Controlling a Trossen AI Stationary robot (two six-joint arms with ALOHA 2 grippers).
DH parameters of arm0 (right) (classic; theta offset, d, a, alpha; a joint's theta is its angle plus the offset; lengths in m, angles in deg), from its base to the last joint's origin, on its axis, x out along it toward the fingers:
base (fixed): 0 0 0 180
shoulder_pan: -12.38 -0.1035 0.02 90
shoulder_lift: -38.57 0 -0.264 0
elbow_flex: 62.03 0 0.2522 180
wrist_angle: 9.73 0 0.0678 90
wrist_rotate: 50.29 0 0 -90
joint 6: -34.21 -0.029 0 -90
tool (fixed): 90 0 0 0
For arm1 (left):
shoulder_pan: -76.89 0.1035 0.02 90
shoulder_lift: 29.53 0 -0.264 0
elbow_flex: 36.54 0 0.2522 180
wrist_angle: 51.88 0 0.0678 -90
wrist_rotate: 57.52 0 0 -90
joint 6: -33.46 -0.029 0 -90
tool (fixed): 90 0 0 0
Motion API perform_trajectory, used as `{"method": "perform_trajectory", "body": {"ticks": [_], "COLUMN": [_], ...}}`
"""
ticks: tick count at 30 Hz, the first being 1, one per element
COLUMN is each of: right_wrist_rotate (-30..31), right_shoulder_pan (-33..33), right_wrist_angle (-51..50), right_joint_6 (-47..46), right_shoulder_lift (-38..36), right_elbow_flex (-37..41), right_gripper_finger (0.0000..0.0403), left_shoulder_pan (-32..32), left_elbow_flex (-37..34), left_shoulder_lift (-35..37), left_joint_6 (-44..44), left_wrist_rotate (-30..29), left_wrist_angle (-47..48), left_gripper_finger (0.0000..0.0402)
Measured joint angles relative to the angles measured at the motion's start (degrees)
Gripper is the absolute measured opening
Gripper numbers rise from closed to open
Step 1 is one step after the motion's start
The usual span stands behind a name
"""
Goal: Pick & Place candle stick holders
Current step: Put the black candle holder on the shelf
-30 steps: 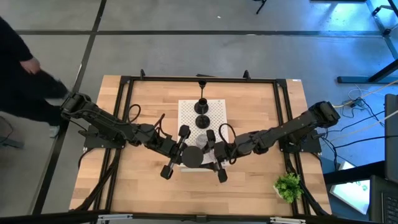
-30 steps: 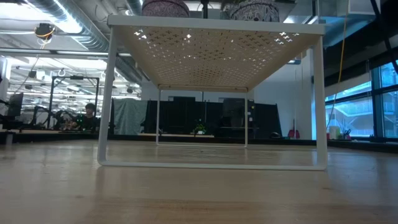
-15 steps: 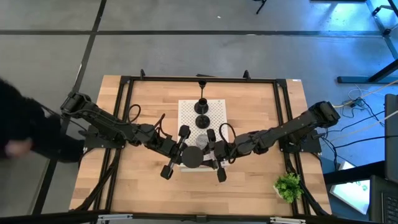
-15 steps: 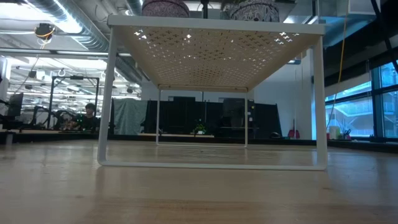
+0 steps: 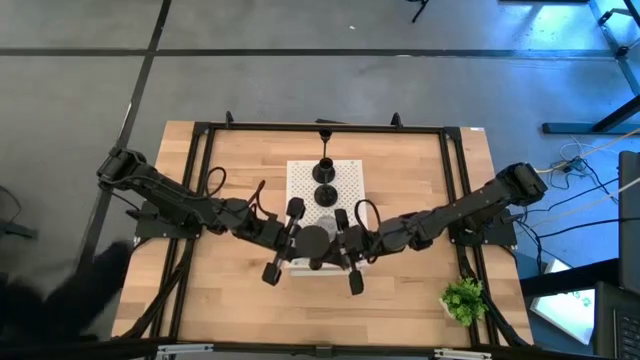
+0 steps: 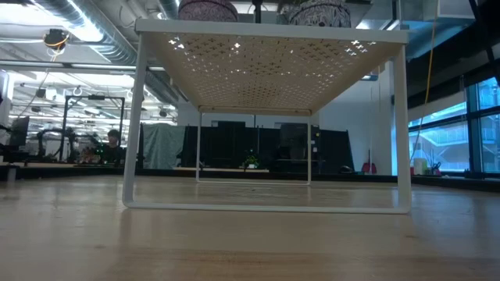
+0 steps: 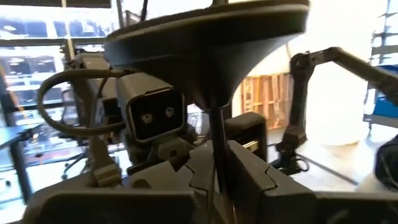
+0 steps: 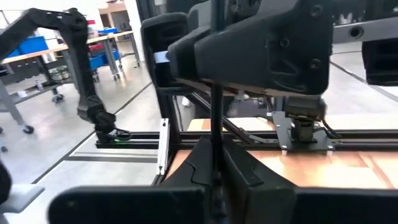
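Both grippers are meeting over the near edge of the white perforated board (image 5: 327, 205), mid-counter (image 5: 420, 170). Left gripper (image 5: 305, 240) and right gripper (image 5: 334, 243) are flanking one black candle stick holder (image 5: 315, 238), whose round base is showing as a dark disc between them in the high view.

Left wrist view: the fingers (image 7: 249, 174) are sitting clenched on the holder's thin stem (image 7: 216, 146), wide round base (image 7: 205, 37) overhead. The holder is looking inverted, stem running down into the fingers.

Right wrist view: the right fingers (image 8: 239, 168) are also closing on the same thin stem (image 8: 216, 118), so both arms are gripping it.

Two more black holders (image 5: 325, 168) are standing on the far half of the board, one behind the other.

Low view: the board is standing as a raised shelf on white legs (image 6: 133, 125), with two patterned round pucks (image 6: 207, 9) on top.

Small green plant (image 5: 463, 298) is sitting near the counter's front right corner, well apart.
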Motion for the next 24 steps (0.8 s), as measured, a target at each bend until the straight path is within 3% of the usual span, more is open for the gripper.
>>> {"method": "perform_trajectory", "body": {"ticks": [5,12,17,21,24], "right_wrist_rotate": [1.09,4.88,8.51,16.44,22.84], "right_shoulder_pan": [0.2,0.02,-0.21,-1.05,-1.46], "right_wrist_angle": [-0.5,-1.72,-2.07,-2.17,-2.77], "right_joint_6": [-0.67,-0.4,0.84,4.0,6.23], "right_shoulder_lift": [0.0,0.0,0.0,0.0,0.0], "right_elbow_flex": [0.01,0.01,0.01,0.01,0.01], "right_gripper_finger": [0.0011,0.001,0.001,0.001,0.001], "left_shoulder_pan": [-0.32,-2.45,-6.1,-9.93,-12.09], "left_elbow_flex": [0.0,0.0,0.0,0.0,0.0], "left_shoulder_lift": [-0.02,1.61,5.54,7.86,8.95], "left_joint_6": [1.26,3.03,2.2,1.11,1.01], "left_wrist_rotate": [-5.69,-14.33,-25.52,-37.06,-41.49], "left_wrist_angle": [1.54,3.51,10.4,15.92,17.24], "left_gripper_finger": [0.0065,0.0152,0.0198,0.0214,0.0216]}}
